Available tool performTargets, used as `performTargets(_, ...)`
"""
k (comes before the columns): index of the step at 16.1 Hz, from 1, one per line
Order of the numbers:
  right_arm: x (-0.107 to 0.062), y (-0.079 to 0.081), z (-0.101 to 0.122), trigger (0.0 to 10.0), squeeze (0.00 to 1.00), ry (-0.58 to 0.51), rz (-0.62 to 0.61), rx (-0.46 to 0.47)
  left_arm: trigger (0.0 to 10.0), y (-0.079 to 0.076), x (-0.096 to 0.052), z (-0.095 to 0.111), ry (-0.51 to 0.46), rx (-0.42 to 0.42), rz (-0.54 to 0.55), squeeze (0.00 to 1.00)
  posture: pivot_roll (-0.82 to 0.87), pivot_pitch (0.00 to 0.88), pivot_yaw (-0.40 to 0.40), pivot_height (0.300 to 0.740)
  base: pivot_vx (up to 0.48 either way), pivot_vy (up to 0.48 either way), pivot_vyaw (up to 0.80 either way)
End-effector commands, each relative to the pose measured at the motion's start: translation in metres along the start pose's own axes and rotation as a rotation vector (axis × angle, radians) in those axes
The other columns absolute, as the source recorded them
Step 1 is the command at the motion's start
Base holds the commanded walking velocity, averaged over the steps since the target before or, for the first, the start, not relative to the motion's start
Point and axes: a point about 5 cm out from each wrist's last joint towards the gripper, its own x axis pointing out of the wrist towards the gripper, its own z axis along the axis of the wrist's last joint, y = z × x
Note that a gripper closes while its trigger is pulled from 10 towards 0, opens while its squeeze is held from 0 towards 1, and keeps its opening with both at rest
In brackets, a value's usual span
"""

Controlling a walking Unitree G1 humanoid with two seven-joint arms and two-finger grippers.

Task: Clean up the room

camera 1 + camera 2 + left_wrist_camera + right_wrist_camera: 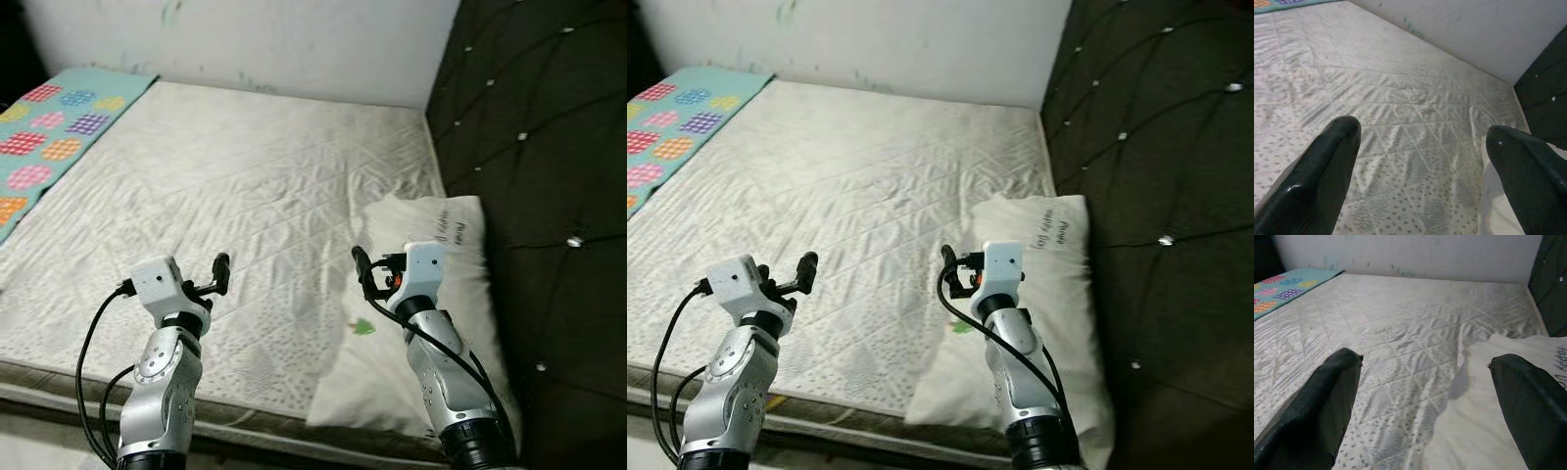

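Note:
A white pillow (468,269) with a small green mark (363,327) lies on the right side of a white quilted mattress (245,186), against the dark headboard. My right gripper (372,274) hovers open above the pillow's left edge, nothing between its fingers (1327,396). My left gripper (211,279) is held open over the mattress near its front edge, also holding nothing. The right wrist view looks across the pillow (1484,421) and the bare bed.
A teal blanket (54,127) with coloured circles lies along the far left of the bed. A dark tufted headboard (549,147) rises on the right and a pale wall (294,39) stands behind. The mattress front edge runs just below my arms.

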Motion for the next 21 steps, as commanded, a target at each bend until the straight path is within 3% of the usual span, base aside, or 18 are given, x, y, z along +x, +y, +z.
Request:
performTargets(1,-0.0013,-0.0024,0.0023,10.0,0.0,-0.003,-0.002,0.0,10.0,0.0005,-0.0013,0.0003,0.006,-0.004,0.009,0.0,-0.06,0.033,-0.019,0.74,0.0,0.326,0.0)
performTargets(21,0.0018,-0.0038,0.0021,10.0,0.0,0.015,0.003,0.011,10.0,-0.0011,0.0013,0.0032,-0.005,-0.001,0.01,0.0,-0.07,0.031,-0.028,0.74,0.0,0.401,0.0)
